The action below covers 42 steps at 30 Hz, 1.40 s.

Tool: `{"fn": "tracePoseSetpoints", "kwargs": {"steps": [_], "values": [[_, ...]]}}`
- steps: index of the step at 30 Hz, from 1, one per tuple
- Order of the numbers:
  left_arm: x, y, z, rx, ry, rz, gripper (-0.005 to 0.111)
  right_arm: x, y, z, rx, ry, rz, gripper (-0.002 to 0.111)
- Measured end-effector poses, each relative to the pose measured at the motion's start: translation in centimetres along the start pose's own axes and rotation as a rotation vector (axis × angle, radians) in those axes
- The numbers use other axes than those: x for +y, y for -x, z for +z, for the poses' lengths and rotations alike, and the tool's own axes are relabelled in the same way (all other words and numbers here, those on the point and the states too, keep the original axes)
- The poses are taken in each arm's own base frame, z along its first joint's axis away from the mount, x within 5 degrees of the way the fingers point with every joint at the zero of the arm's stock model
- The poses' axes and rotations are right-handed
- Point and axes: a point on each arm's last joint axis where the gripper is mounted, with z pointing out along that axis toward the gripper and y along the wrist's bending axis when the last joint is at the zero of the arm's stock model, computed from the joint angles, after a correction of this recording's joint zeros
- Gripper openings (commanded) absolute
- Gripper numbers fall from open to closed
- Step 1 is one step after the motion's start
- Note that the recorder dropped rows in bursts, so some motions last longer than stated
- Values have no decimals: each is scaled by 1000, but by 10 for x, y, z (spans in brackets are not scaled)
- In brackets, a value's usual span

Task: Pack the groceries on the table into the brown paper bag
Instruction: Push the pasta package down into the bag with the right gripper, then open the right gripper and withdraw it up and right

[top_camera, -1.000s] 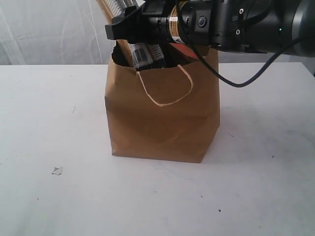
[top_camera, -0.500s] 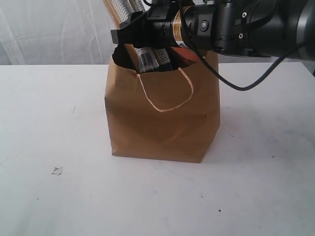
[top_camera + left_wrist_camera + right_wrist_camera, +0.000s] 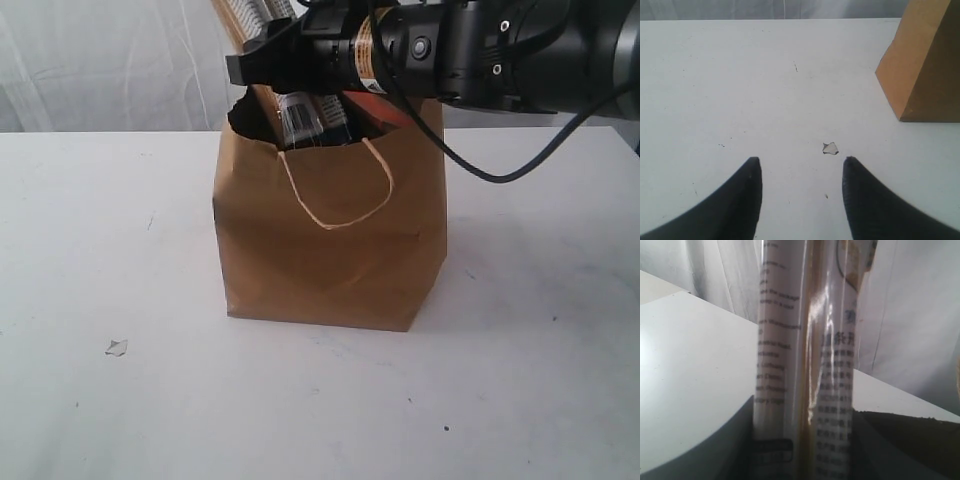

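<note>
The brown paper bag, matte creased kraft with a pale twisted-cord handle, stands in the middle of the surface, which is flat, white and lightly speckled. The right tool, black and boxy, grips the long noodle packet. The packet is slim, wrapped in glossy printed film, and its lower end dips into the bag's mouth while its top leans left. Since a second ago that tool has edged right; the bag is unmoved. The left tool hovers empty, its dark tapered fingers apart, near a small white scrap.
</note>
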Motion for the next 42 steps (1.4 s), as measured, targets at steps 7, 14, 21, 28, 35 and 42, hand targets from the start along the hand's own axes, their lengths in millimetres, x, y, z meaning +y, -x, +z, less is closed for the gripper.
{"fn": "tracePoseSetpoints", "kwargs": {"steps": [7,14,21,28,35,42], "values": [[0,0,0,0,0,0,53,4,5,-3,-20,37,1,60],[0,0,0,0,0,0,53,7,10,-7,-39,61,2,61],[0,0,0,0,0,0,53,9,12,-9,-47,70,0,61],[0,0,0,0,0,0,53,12,19,-16,-65,67,-5,60],[0,0,0,0,0,0,53,6,12,-43,-29,-53,-38,60],[0,0,0,0,0,0,53,14,26,-107,-108,-82,-41,59]]}}
